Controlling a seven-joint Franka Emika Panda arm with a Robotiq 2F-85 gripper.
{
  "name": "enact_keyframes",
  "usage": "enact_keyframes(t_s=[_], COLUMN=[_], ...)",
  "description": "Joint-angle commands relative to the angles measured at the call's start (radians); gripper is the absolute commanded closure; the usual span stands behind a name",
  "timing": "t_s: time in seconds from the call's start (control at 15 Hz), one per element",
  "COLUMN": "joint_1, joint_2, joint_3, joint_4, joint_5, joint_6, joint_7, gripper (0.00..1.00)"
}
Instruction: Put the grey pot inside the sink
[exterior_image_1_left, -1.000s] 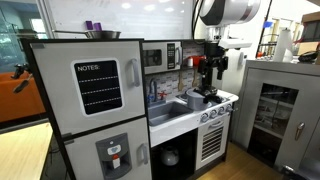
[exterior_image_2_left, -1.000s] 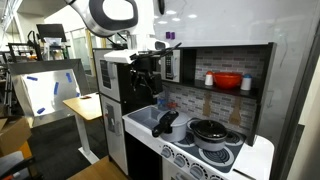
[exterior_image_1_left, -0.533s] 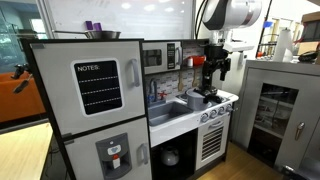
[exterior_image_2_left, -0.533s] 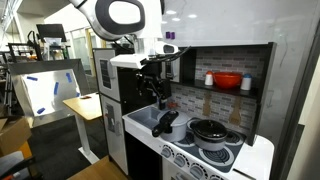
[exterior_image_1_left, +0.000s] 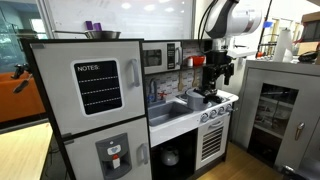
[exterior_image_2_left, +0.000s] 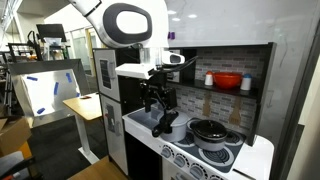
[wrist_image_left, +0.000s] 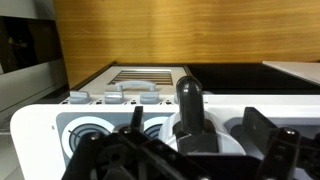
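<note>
The grey pot (exterior_image_2_left: 164, 125) has a dark handle sticking up and sits at the sink's edge beside the stove on the white toy kitchen counter; it also shows in an exterior view (exterior_image_1_left: 197, 98). My gripper (exterior_image_2_left: 157, 103) hangs just above it, also seen in an exterior view (exterior_image_1_left: 219, 74). In the wrist view the dark handle (wrist_image_left: 189, 108) stands upright between my open fingers (wrist_image_left: 196, 140), which do not touch it. The sink (exterior_image_1_left: 166, 107) lies at the counter's end next to the fridge, its basin mostly hidden in the wrist view.
A black lidded pan (exterior_image_2_left: 210, 130) sits on the stove next to the pot. A shelf above holds a red bowl (exterior_image_2_left: 227, 80) and small bottles. A toy microwave (exterior_image_1_left: 160, 56) is above the sink and a fridge stands beside it. The stove front has knobs (wrist_image_left: 88, 128).
My gripper has moved down and sideways along the counter, ending closer above the pot's handle. The pot and pan have not moved.
</note>
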Motion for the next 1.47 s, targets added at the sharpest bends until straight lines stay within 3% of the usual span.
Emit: enact_keyframes(t_s=[0.0, 1.4], joint_1=[-0.011, -0.010], joint_2=[0.054, 0.060], joint_3=[0.017, 0.026], joint_4=[0.033, 0.032], joint_5=[-0.018, -0.011], joint_6=[0.014, 0.007], joint_7=[-0.020, 0.008], gripper=[0.00, 0.00])
